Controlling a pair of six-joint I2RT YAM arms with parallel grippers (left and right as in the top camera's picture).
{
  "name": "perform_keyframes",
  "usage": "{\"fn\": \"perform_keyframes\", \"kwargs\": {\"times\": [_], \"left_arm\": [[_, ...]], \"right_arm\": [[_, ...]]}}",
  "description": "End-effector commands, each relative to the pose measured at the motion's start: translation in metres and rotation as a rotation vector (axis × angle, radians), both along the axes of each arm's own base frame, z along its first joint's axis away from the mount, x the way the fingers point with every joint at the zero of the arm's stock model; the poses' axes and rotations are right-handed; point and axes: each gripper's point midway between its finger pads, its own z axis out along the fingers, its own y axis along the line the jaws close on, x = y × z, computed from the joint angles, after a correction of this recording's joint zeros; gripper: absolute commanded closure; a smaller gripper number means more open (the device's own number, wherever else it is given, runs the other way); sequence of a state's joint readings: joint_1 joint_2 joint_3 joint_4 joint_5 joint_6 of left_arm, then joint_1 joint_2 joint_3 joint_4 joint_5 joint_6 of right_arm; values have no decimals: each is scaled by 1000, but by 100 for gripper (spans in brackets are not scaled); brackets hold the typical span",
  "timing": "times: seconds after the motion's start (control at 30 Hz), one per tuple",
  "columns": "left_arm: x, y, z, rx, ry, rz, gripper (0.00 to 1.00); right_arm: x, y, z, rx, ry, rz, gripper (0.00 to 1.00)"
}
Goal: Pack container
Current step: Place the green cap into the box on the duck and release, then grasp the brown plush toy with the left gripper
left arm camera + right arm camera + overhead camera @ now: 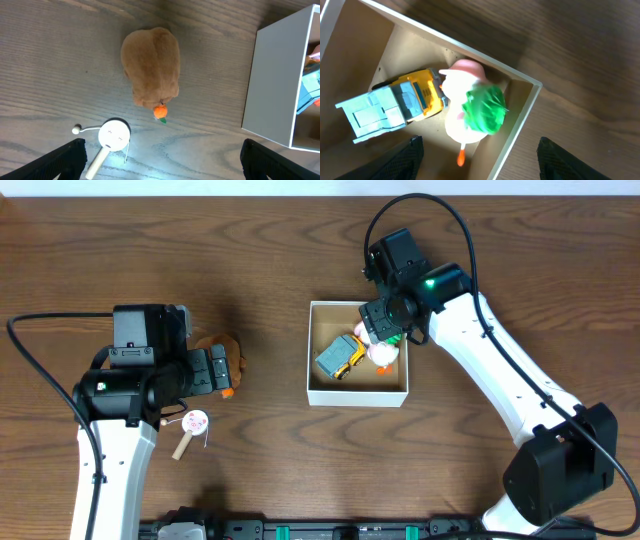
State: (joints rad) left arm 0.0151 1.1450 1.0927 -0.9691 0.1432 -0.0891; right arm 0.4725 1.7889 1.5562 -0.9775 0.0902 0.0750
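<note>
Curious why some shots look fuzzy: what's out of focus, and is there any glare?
Overhead view: sharp, evenly lit. Left wrist view: pale glare on the wooden table by the round white face toy. Right wrist view: inside the white-walled cardboard box, the green crinkly lump is blurred, the yellow-and-blue toy truck crisper.

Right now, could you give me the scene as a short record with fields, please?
container: open top, white walls, middle of the table
inside it: yellow and grey toy truck; white toy with pink and green parts
outside, on the table: brown plush; round white toy on a stick
left gripper: open, above the brown plush
right gripper: open, above the container
</note>
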Motion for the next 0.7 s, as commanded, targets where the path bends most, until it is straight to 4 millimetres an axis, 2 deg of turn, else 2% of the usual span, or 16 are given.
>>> {"fn": "perform_keyframes", "kwargs": {"times": [0.0, 0.1, 0.2, 0.23, 0.27, 0.3, 0.4, 0.57, 0.67], "left_arm": [[3, 0, 6, -1, -12, -2, 2], [-2, 0, 5, 1, -2, -8, 2], [-1, 0, 15, -1, -31, -1, 2], [0, 1, 21, -5, -41, 18, 2], [2, 6, 28, -1, -48, 68, 2], [3, 10, 33, 11, -53, 104, 2], [10, 18, 38, 48, -49, 132, 2], [29, 19, 5, 57, 58, 131, 2], [45, 20, -24, 60, 134, 129, 2]], "right_arm": [[1, -4, 6, -7, -15, -8, 26], [4, -15, 20, 2, -57, -70, 27], [10, -41, 45, 39, -118, -207, 22], [12, -52, 53, 58, -136, -254, 17], [13, -66, 62, 81, -151, -314, 6], [14, -78, 67, 103, -158, -360, 1], [14, -108, 75, 188, -136, -440, 1], [4, -171, 59, 203, -38, -607, 1], [-2, -196, 49, 180, 5, -655, 1]]}}
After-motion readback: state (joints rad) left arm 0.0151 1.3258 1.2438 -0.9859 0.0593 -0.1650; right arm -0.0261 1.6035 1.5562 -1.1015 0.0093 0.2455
